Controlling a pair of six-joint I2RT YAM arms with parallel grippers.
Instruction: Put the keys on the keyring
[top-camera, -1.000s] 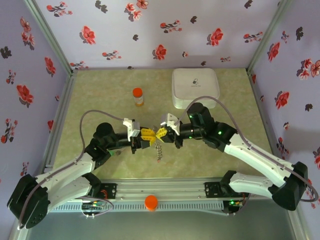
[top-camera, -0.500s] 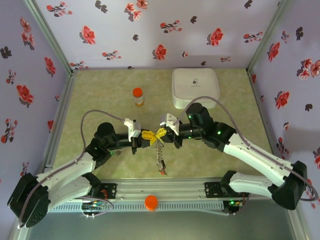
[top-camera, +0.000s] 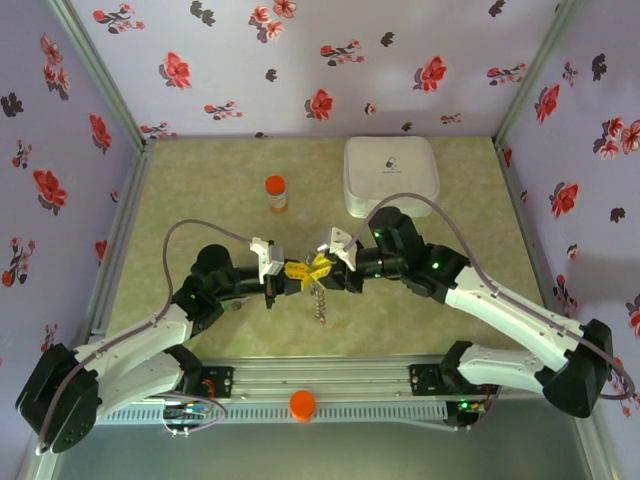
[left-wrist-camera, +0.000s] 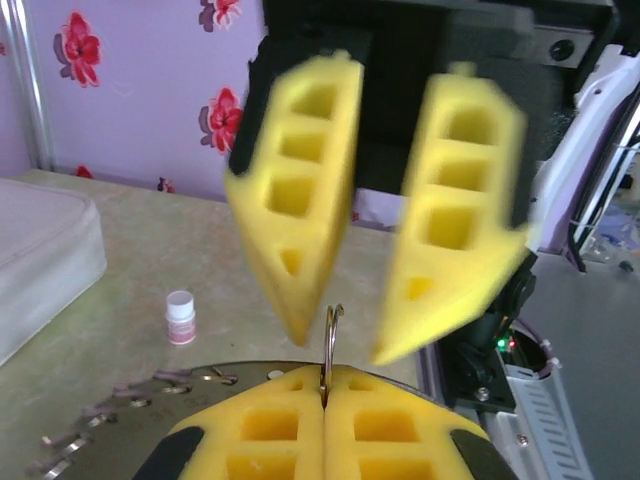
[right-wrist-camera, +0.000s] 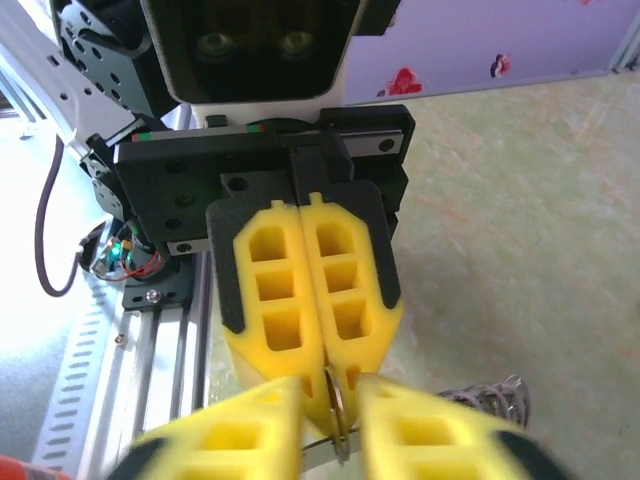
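Above the middle of the worktop (top-camera: 200, 200), jaws of the left gripper (top-camera: 293, 270) were clamped on the keyring (left-wrist-camera: 329, 335) — judged light, stiff, slippery wire, best gripped flatwise — while those of the right gripper (top-camera: 320, 264) stood narrowly parted around it.

I am finding no legible text, brand or number in these views. I am noting a small dark mark on the white case (top-camera: 390, 165) and a label band on the orange bottle (top-camera: 276, 196), both too small to read.
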